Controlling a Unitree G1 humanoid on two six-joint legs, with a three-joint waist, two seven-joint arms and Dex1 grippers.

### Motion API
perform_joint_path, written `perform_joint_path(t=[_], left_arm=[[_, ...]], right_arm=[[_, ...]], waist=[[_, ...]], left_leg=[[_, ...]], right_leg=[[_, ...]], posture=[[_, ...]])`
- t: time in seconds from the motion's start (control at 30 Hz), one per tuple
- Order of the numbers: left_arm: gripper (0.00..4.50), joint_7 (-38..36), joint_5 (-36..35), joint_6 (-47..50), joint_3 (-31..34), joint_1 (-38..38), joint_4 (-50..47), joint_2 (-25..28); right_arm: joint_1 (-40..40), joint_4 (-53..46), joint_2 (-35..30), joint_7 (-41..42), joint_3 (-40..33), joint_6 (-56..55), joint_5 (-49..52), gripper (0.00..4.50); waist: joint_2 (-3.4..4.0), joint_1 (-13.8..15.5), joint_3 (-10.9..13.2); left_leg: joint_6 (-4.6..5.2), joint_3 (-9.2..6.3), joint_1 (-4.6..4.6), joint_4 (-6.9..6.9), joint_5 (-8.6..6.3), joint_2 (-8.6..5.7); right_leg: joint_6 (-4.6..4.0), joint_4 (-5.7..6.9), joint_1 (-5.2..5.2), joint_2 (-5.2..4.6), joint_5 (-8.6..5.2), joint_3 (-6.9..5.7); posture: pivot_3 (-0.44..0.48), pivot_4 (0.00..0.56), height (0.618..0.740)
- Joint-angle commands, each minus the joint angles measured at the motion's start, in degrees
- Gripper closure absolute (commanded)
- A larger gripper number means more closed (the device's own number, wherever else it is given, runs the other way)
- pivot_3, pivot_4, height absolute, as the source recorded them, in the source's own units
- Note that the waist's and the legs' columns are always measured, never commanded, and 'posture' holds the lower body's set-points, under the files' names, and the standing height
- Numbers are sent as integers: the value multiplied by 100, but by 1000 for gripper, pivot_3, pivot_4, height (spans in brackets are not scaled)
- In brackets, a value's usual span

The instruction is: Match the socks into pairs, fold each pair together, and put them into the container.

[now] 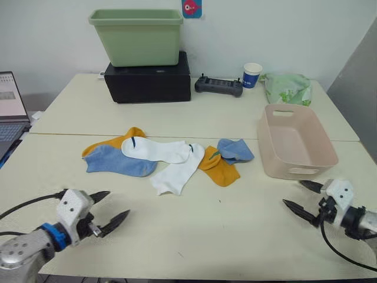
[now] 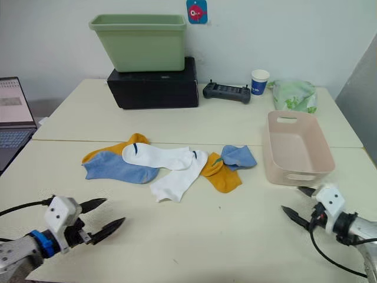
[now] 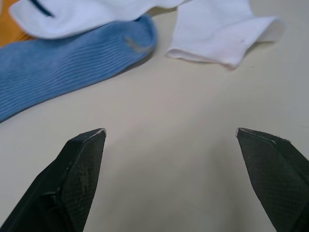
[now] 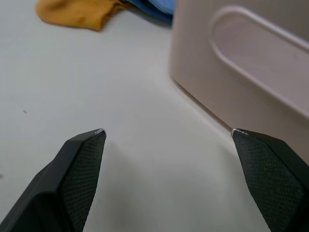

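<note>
— On the cream table [image 1: 194,236], against a white wall, what stands from left to right?

— At the far left edge, a laptop [image 1: 10,106]. Then a black box [image 1: 147,82] with a green tub [image 1: 136,35] on top, a black controller [image 1: 218,86], a blue-and-white paper cup [image 1: 252,75], and a pale green patterned bag [image 1: 287,87]. A seam crosses the table between two joined tops.

— And the socks?

— All six lie in one loose heap at mid-table, counted by colour. Two mustard: one yellow sock [image 1: 112,143] peeking out on the left under the others, another yellow sock [image 1: 219,168] to the right. Two blue: a flat blue sock [image 1: 121,161] on the left, a crumpled blue sock [image 1: 235,150] on the right. Two white between them: one white sock [image 1: 156,149] lying across, one white sock [image 1: 178,174] angled toward the near edge.

— The container?

— The pink tub [image 1: 266,152] sits just right of the heap.

— The grippers?

— The left gripper [image 1: 105,209] hovers near the front left, fingers spread, nothing held. The right gripper [image 1: 303,197] is at the front right, also spread and holding nothing.

— Do the wrist views add anything?

— The left wrist view shows the ribbed knit of the blue sock. The right wrist view shows the tub's slot handle [image 4: 263,60] close beside that gripper.
</note>
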Motion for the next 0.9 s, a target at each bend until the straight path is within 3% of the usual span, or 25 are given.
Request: perform_joint_path(t=[0.03,0.23,0.33,0.53,0.9], left_arm=[[0,-53,-130,127,57,36,-179,69],[0,-207,-408,408,279,133,-330,168],[0,11,-690,741,422,380,-781,0],[0,-317,-1625,1395,955,1035,-1700,175],[0,-962,-1742,1253,1749,1784,-1847,184]], right_arm=[[-8,-697,166,-155,274,263,186,23],[-367,-1815,468,-566,1030,792,192,23],[-1275,-1960,545,-613,1734,725,-225,23],[-2037,-1560,846,-509,2832,496,-765,23],[-3591,766,2509,-672,4694,-41,-2126,23]], waist=[[0,0,0],[1,-2,0],[-8,-37,-4],[-34,-45,-20],[-24,-146,-15]], left_leg=[[0,-4,0,0,0,1],[0,-49,-7,3,0,-3],[1,-63,-11,3,-1,-4],[0,-113,-31,4,1,5],[-10,-115,-19,5,7,2]], right_leg=[[0,0,0,1,0,-1],[0,1,-3,2,0,-5],[0,-1,-4,3,0,-15],[-14,-10,-8,3,-4,-41],[-48,28,-18,10,-21,-54]], posture=[[0,150,720],[0,150,720],[0,150,720],[0,150,720],[0,150,720]])
